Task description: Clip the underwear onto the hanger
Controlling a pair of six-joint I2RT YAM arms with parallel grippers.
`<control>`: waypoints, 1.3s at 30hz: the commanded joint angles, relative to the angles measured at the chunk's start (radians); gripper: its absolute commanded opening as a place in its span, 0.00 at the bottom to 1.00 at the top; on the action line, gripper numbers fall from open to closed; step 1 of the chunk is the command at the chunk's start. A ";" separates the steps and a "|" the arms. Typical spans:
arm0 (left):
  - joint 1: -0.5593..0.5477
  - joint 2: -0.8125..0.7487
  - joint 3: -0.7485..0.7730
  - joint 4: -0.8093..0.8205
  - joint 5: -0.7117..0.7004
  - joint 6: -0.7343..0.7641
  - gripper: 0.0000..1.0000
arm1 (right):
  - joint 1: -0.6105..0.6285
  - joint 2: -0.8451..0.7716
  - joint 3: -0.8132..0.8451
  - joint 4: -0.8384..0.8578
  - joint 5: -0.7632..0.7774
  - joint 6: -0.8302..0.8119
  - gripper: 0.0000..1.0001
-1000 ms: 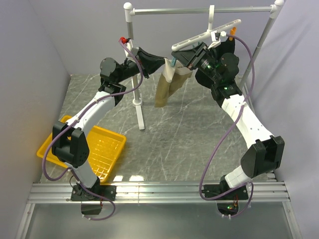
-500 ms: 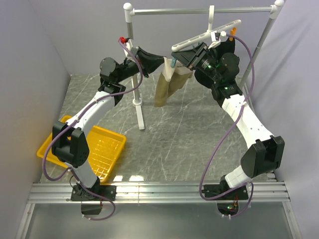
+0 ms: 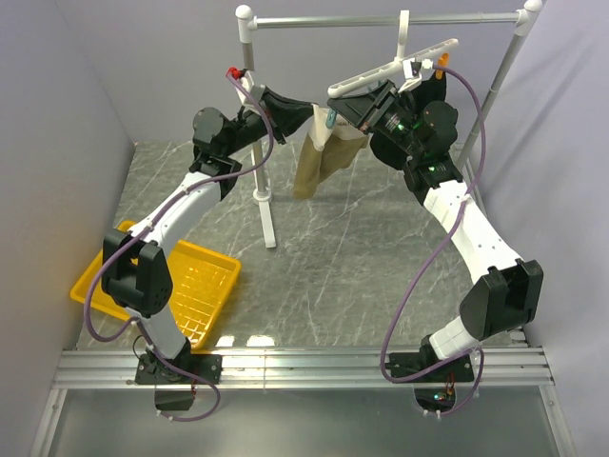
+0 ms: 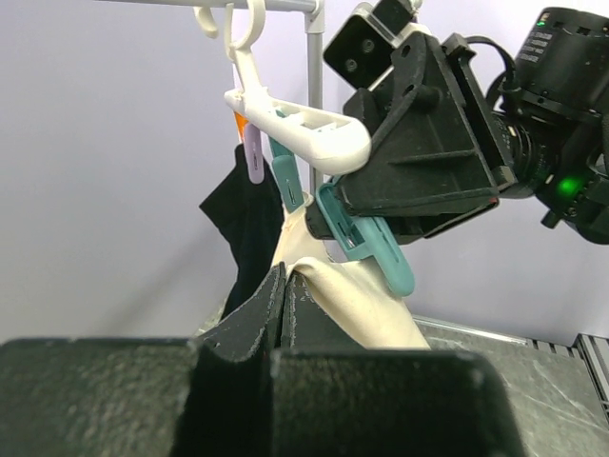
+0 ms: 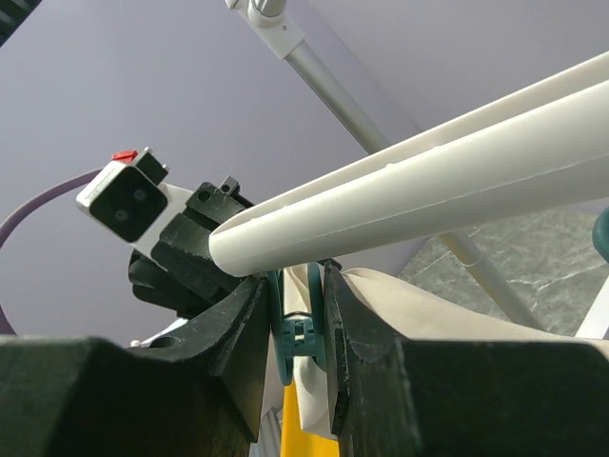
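The tan underwear [image 3: 319, 164] hangs below the low end of the white hanger [image 3: 395, 69], which hooks on the silver rail. My left gripper [image 3: 306, 118] is shut on the underwear's top edge [image 4: 366, 305], holding it up beside the teal clip [image 4: 366, 238]. My right gripper [image 3: 344, 112] is shut on the teal clip [image 5: 300, 333], squeezing its handles under the hanger bar [image 5: 419, 181]. Cream fabric [image 5: 447, 305] sits right by the clip. Purple and orange clips [image 4: 249, 143] hang further along the hanger.
A black garment [image 4: 245, 228] hangs behind the hanger. The silver rail [image 3: 381, 19] with white joints stands on a post [image 3: 264, 190] at centre. A yellow basket [image 3: 195, 286] lies at the left front of the marble table.
Both grippers and the underwear have shifted only slightly, at about the same height. Otherwise little has moved.
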 commanded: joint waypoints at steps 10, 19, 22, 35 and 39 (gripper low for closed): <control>0.000 0.013 0.074 0.034 -0.038 -0.048 0.00 | 0.012 0.011 0.005 0.014 -0.019 0.024 0.00; 0.001 0.015 0.080 0.033 -0.046 -0.049 0.00 | 0.012 0.011 0.011 0.011 -0.025 0.021 0.13; 0.000 0.018 0.081 0.033 -0.044 -0.052 0.00 | 0.012 0.011 0.011 0.008 -0.023 0.021 0.16; 0.001 0.015 0.081 0.033 -0.040 -0.052 0.00 | 0.011 0.015 0.015 0.003 -0.030 0.026 0.27; 0.000 0.015 0.081 0.036 -0.037 -0.055 0.01 | 0.012 0.017 0.020 0.003 -0.030 0.030 0.27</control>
